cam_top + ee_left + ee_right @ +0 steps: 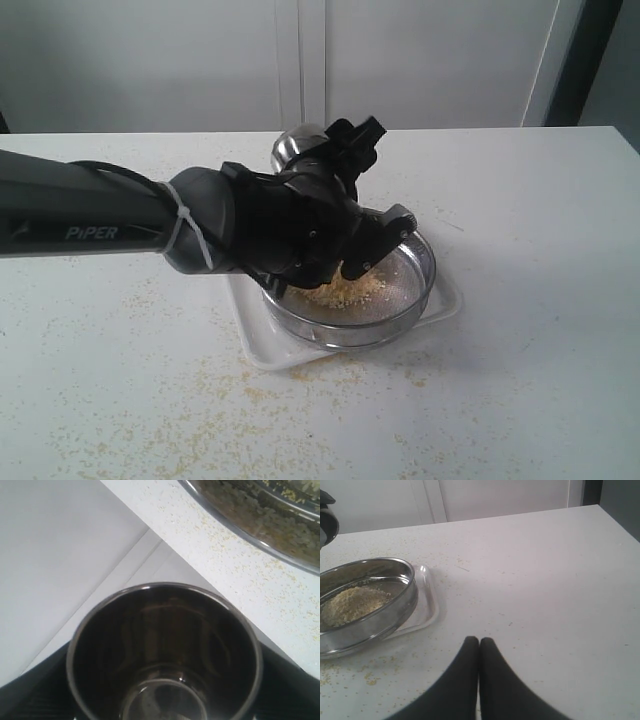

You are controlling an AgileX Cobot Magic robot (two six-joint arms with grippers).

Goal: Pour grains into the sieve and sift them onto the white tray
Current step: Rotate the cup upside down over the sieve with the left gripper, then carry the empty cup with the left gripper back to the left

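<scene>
The sieve (405, 298) rests on the white tray (268, 348), with a heap of yellow and pale grains (345, 290) on its mesh. My left gripper (335, 150) is shut on a small steel cup (297, 146) held above the sieve's far rim. In the left wrist view the cup (165, 650) faces the camera and its inside looks empty; the sieve's edge (260, 520) lies beyond it. The right wrist view shows the sieve (380, 617), the grains (352, 605) and the tray (427, 607) off to one side. My right gripper (479, 641) is shut on nothing above the bare table.
Loose grains (200, 415) are scattered over the white table in front and to the left of the tray. The left arm (90, 220) stretches across the left half of the table. White cabinet doors stand behind the table's far edge.
</scene>
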